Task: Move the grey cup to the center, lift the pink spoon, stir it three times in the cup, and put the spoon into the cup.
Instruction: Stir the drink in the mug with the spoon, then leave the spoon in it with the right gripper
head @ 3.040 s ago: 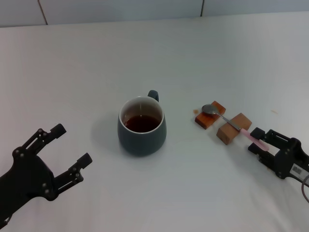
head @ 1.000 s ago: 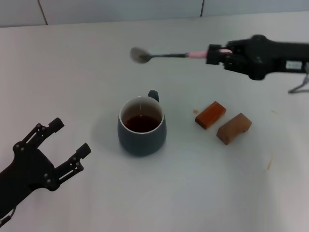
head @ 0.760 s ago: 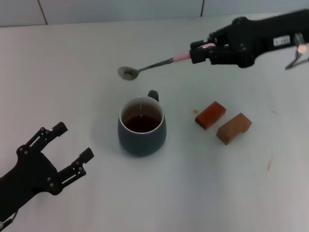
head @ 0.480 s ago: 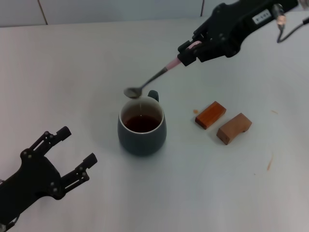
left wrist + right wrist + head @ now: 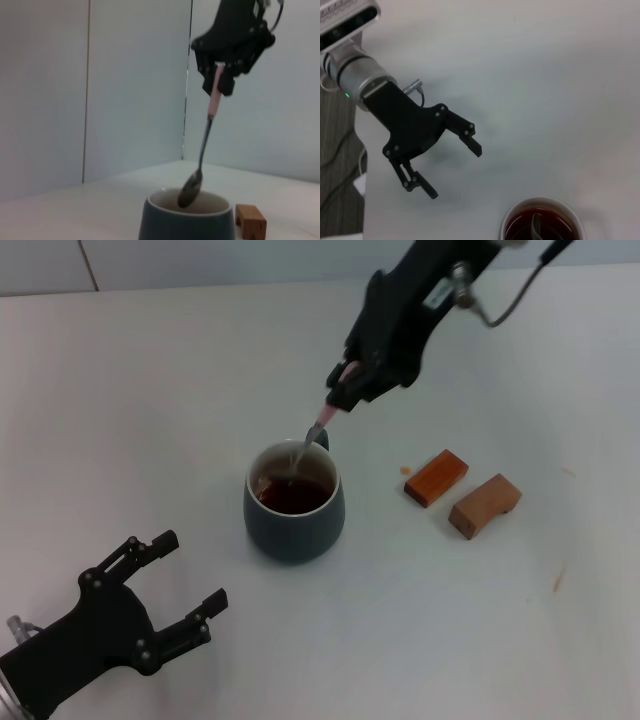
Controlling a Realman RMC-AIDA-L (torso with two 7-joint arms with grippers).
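Note:
The grey cup [image 5: 294,506] stands mid-table, holding dark brown liquid, its handle at the far side. It also shows in the left wrist view [image 5: 187,221] and in the right wrist view [image 5: 542,222]. My right gripper [image 5: 345,383] is above and behind the cup, shut on the pink handle of the pink spoon [image 5: 318,429]. The spoon hangs steeply down, its silver bowl at the cup's mouth [image 5: 190,187], tip above the liquid [image 5: 537,225]. My left gripper [image 5: 185,585] is open and empty, low near the front left.
Two brown wooden blocks [image 5: 436,478] [image 5: 484,505] lie right of the cup; one shows in the left wrist view [image 5: 250,220]. A small brown stain sits by the left block. A tiled wall runs along the table's far edge.
The right gripper carried the spoon from over the blocks up and left, tilted it down, and lowered its bowl into the cup. The left gripper drifted right along the front edge.

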